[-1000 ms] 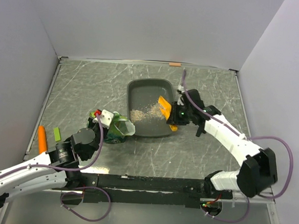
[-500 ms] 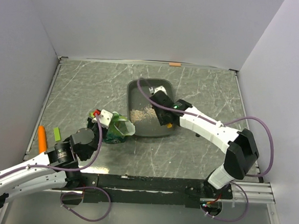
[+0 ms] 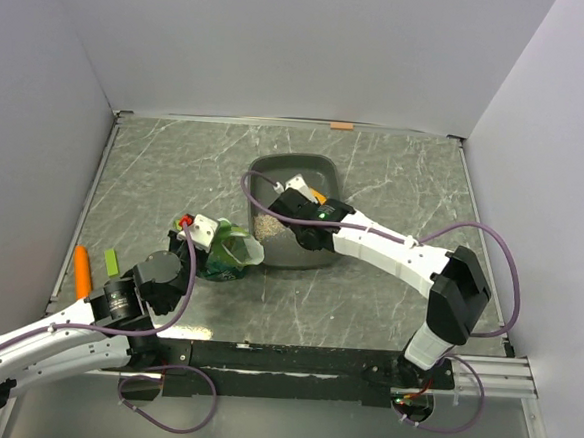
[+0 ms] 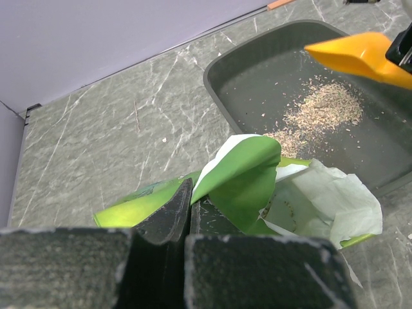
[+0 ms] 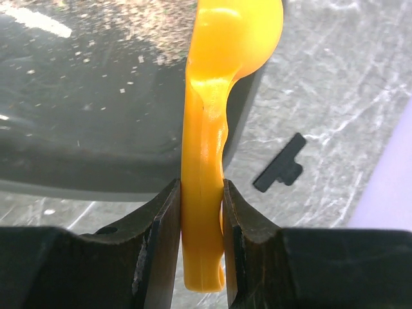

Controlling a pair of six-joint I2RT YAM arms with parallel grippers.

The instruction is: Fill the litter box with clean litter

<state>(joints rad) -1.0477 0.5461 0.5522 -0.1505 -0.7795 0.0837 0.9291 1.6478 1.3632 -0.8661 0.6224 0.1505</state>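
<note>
the litter box [image 3: 298, 168] sits on the tabletop [image 3: 165, 170] a little beyond the middle, with its long side running away from the arms. only a thin scatter of clean litter [image 4: 322, 109] lies on its floor, gathered toward the near left corner, and most of the grey bottom is bare. i'd judge the filling to be at an early stage.

just beside that near left corner lies the green bag [image 4: 244, 180], its torn mouth turned up and toward the box, white lining showing. that placement makes sense, since it leaves only a short carry from the bag's mouth to the box.

the left tool [image 4: 190, 212] is squeezed fully closed on a fold of the bag's upper edge. it seems to be pinching the flap back so the mouth stays open and the bag doesn't slide.

the right tool [image 5: 201, 193] reaches in over the box from the right. its jaws are partly open and clamped on either side of the handle of an orange scoop [image 5: 207, 148], which is gripped on edge with the bowl pointing away from the wrist. from the left wrist view the scoop hangs above the box floor, clear of the litter. whether it carries any granules i cannot tell. the next move likely calls for dipping the bowl into the bag's mouth.

further out on the tabletop, a small black piece [image 5: 281, 168] lies past the box wall.
</note>
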